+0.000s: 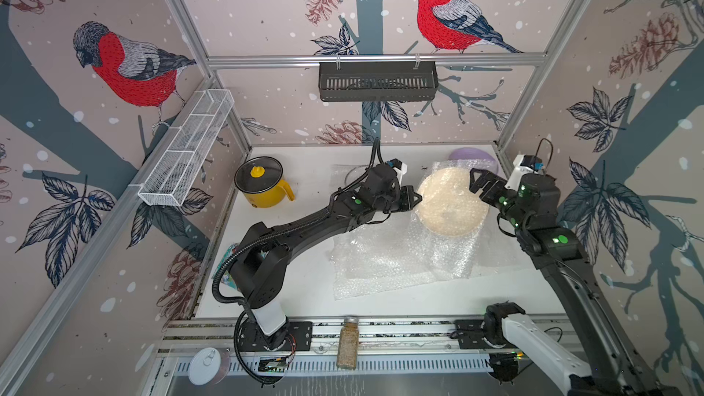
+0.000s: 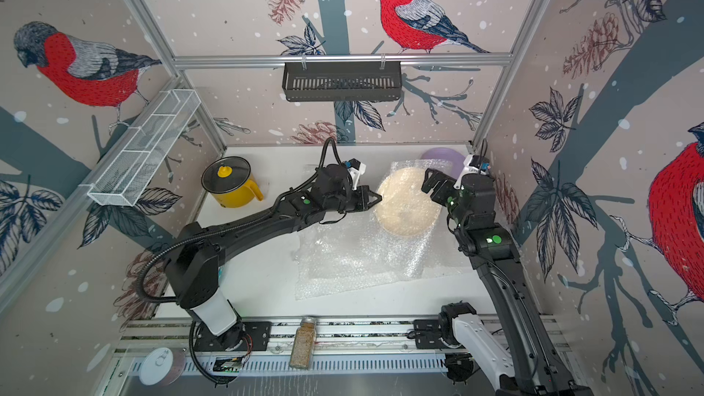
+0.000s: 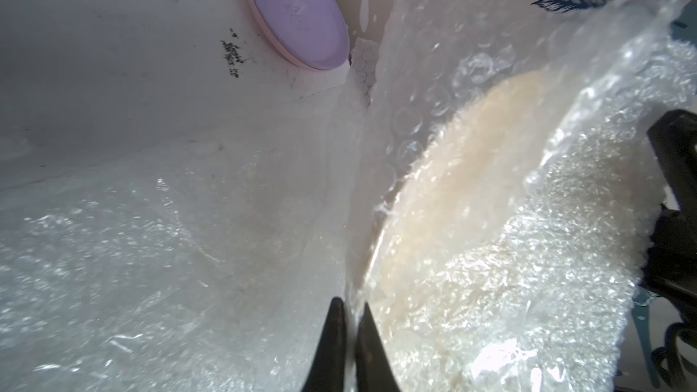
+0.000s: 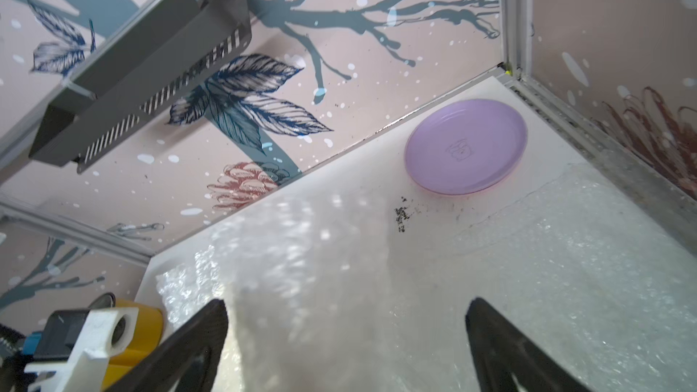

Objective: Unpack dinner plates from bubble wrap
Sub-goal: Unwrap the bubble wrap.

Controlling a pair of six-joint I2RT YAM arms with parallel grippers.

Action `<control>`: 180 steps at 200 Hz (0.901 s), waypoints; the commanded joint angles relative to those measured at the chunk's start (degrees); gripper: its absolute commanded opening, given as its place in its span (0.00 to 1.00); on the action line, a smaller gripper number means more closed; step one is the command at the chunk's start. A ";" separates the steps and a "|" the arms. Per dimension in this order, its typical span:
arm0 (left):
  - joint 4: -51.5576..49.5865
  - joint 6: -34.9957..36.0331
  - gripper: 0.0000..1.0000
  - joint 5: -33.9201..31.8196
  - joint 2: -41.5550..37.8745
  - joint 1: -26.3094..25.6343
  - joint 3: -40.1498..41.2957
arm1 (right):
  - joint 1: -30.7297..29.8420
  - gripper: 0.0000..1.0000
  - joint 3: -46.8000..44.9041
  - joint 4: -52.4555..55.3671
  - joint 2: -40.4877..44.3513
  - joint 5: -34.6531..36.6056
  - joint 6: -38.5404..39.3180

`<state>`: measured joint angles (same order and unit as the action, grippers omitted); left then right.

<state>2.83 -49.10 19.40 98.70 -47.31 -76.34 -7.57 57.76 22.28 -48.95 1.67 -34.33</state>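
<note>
Wire basket: a white mesh basket (image 1: 186,146) hangs on the left wall, clear of the table (image 1: 304,299).
Tin lid: a small round white lid (image 1: 205,365) lies on the front rail, at its left end.
Pot: a yellow pot (image 1: 266,194) with a black glass lid (image 1: 258,175) stands at the far left of the table, well apart from the plates.
Jar: a spice jar (image 1: 348,342) stands on the front rail, between the two arm bases.
Left gripper: the left gripper (image 3: 349,303) has its jaws pinched almost together on a fold of wrap; its tip (image 1: 418,197) touches the left edge of the wrapped plate.
Bubble wrap: the bubble wrap (image 1: 381,260) spreads over the middle of the table; part of it covers the cream plate.
Cream plate: the cream plate (image 1: 451,203) shows through the wrap in both top views, between the two grippers.
Right gripper: the right gripper (image 4: 347,307) has its jaws spread wide with nothing gripped; it hangs at the far right edge of the wrapped plate (image 1: 473,183).
Lilac plate: the lilac plate (image 4: 465,147) lies bare in the far right corner, just behind the wrap.
</note>
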 commanded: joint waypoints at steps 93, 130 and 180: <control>10.95 -19.15 0.00 -11.84 12.41 -1.10 6.88 | 1.25 0.99 -1.58 -2.28 -1.94 -4.22 0.93; 10.74 -21.67 0.00 -17.14 14.70 -1.99 9.54 | 0.80 0.99 -6.92 -4.17 -2.12 -4.75 0.84; 12.41 -22.58 0.04 -17.02 17.77 -2.33 10.73 | 0.45 0.99 -12.87 -6.88 -2.34 -5.19 0.22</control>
<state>11.33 -70.15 3.99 116.20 -49.50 -66.11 -6.98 46.37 18.83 -51.20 -3.07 -34.22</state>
